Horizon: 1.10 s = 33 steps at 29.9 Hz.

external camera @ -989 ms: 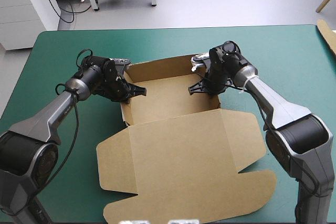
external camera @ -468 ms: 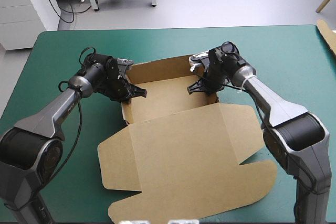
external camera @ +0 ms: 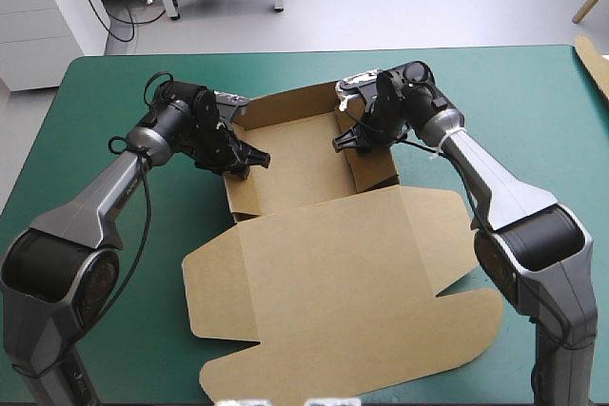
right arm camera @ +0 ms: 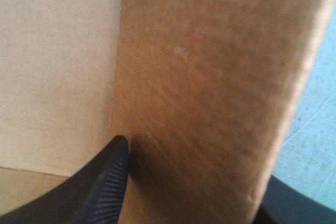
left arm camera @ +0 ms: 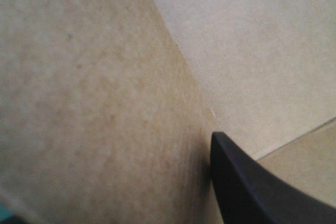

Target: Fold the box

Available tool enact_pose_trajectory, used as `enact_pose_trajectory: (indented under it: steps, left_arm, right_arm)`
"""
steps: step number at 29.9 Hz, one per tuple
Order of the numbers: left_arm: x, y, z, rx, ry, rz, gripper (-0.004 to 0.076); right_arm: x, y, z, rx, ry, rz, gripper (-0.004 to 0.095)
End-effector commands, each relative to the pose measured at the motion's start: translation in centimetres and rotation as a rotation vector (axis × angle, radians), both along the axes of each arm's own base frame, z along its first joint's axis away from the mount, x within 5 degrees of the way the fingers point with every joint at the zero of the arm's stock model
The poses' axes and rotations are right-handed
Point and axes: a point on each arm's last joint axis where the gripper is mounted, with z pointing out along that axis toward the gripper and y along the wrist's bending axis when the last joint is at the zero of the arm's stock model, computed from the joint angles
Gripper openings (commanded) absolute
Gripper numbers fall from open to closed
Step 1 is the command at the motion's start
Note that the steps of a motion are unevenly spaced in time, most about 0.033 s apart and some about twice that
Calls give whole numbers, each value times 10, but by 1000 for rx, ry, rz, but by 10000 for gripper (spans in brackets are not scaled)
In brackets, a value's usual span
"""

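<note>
The brown box (external camera: 303,161) stands on the teal-green cover as an open tray, its lid (external camera: 333,282) lying flat toward the near edge. My left gripper (external camera: 244,161) is part open around the tray's left wall (left arm camera: 94,103); one black finger (left arm camera: 252,187) shows inside the tray, the other is hidden behind the board. My right gripper (external camera: 350,140) is opening around the right wall (right arm camera: 210,93), which stands upright between its fingers, with one finger (right arm camera: 100,187) on the inner side. The far wall (external camera: 285,106) stands upright between the two arms.
Bare teal-green cover (external camera: 114,92) lies around the box, wide on the left and at the far right. A strip of pale board (external camera: 595,62) shows at the table's right edge. The lid's rounded flaps (external camera: 457,330) reach close to the near edge.
Both grippers have moved toward the far edge with the side walls. The right wall now stands steeper, and the tray and lid have shifted slightly.
</note>
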Motion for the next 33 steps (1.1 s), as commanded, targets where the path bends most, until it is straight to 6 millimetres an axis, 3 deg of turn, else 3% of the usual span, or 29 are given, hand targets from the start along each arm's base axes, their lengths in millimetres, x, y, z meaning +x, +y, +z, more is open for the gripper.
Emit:
enact_pose_trajectory:
  steps: [1, 28, 33]
  left_arm:
    - [-6, -3, 36, -57, -97, -3, 353]
    - [-3, 0, 41, -32, -160, -2, 352]
    - [-4, 1, 42, -25, -159, -14, 353]
  right_arm:
    - [-9, -2, 43, 36, -100, 19, 492]
    - [-11, -3, 48, 39, -107, 19, 492]
    - [-14, -2, 62, 73, -128, 21, 492]
